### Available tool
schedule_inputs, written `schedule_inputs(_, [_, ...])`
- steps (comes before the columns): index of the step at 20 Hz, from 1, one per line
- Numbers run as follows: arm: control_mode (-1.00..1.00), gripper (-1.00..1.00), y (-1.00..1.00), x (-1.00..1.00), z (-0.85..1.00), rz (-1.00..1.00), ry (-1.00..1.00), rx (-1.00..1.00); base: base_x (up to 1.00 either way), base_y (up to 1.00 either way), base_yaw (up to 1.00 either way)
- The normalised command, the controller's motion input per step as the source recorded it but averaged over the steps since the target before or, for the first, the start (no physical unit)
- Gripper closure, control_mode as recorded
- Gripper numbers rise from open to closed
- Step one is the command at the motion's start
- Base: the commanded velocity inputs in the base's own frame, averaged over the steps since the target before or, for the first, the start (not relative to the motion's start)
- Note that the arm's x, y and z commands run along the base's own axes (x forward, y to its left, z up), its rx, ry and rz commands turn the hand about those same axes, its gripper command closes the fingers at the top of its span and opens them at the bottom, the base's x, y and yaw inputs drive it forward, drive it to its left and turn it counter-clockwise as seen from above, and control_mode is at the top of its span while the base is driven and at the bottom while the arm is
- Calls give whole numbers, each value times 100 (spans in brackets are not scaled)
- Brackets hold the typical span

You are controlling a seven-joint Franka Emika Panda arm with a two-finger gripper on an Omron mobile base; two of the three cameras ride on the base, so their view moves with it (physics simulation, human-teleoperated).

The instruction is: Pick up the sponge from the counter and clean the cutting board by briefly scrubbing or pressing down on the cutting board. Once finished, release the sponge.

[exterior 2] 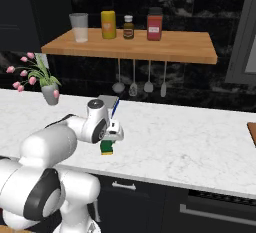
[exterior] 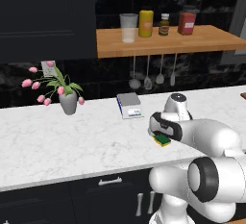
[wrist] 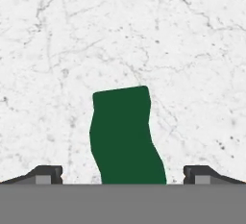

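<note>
The sponge (wrist: pixel 125 136) lies on the white marble counter (wrist: pixel 192 50), dark green scrub side up. My gripper (wrist: pixel 122 176) hangs straight above it, open, one fingertip (wrist: pixel 48 175) on each side and neither touching it. From the base the sponge (exterior: pixel 163 141) (exterior 2: pixel 106 148) peeks out yellow and green below the gripper (exterior: pixel 158 132) (exterior 2: pixel 111 136), near the counter's (exterior: pixel 72 136) front edge. A sliver of the reddish-brown cutting board (exterior 2: pixel 252 132) (exterior: pixel 243 95) shows far to the right on the counter (exterior 2: pixel 190 142).
A grey-and-white kitchen scale (exterior: pixel 129 105) (exterior 2: pixel 106 101) sits just behind the hand. A vase of pink tulips (exterior: pixel 68 102) (exterior 2: pixel 50 94) stands at the left. Above, a wooden shelf (exterior: pixel 168 43) (exterior 2: pixel 135 47) carries jars, with utensils (exterior: pixel 149 79) (exterior 2: pixel 140 84) hanging below.
</note>
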Motion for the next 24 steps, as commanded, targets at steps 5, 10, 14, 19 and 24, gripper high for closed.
schedule_inputs(5, [-100, -100, 0, 14, -26, 6, 1, 0, 0, 0, 0])
schedule_inputs(10, [-100, -100, 0, 24, -19, 5, 4, 0, 0, 0, 0])
schedule_inputs(14, [-100, -100, 0, 14, -26, 2, 4, 0, 0, 0, 0])
schedule_inputs(19, [-100, -100, 0, 8, -16, 2, 2, 0, 0, 0, 0])
schedule_inputs(24, [-100, 100, 0, 6, -18, 2, 0, 0, 0, 0, 0])
